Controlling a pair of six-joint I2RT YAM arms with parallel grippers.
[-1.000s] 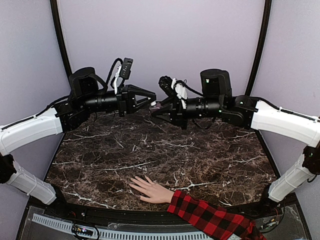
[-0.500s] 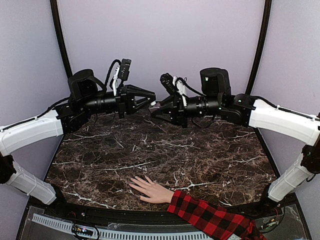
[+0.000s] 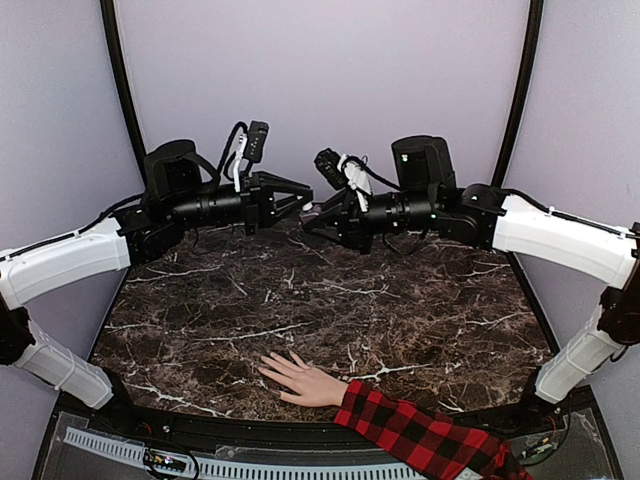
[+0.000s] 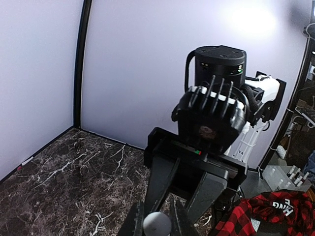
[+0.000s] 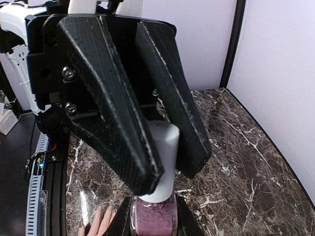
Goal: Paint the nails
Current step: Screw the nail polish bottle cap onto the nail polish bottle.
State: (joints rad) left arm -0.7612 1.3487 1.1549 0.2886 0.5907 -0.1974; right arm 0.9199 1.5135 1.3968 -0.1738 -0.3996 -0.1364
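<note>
Nearest the arm bases, the pale hand (image 3: pixel 300 380) lies palm-down on the dark marble surface (image 3: pixel 330 300), fingers spread, with its red-and-black plaid sleeve (image 3: pixel 420 437) trailing off toward the near right corner. The nails (image 3: pixel 266 369) are at the fingertips, pointing left and away from the bases. They are too small in the overhead view to show any colour, so I judge painting has not begun. The spread fingers likely serve to give each nail room for a brush.

Beyond the hand there is a wide stretch of marble with nothing from the task on it.

Farthest back, above the surface and well apart from the hand, the two arms meet tip to tip in front of the lilac wall (image 3: pixel 320 80). The right tool (image 3: pixel 314 222) is clenched on the glass body of the polish bottle (image 5: pixel 153 219), which holds mauve polish. The left tool (image 3: pixel 303 206) is clenched on the white cap (image 5: pixel 165 157). One tool braces the body while the other takes the cap, which looks like an unscrewing grip. The brush is presumably under that cap, though it is hidden. I cannot tell whether the cap has loosened.
</note>
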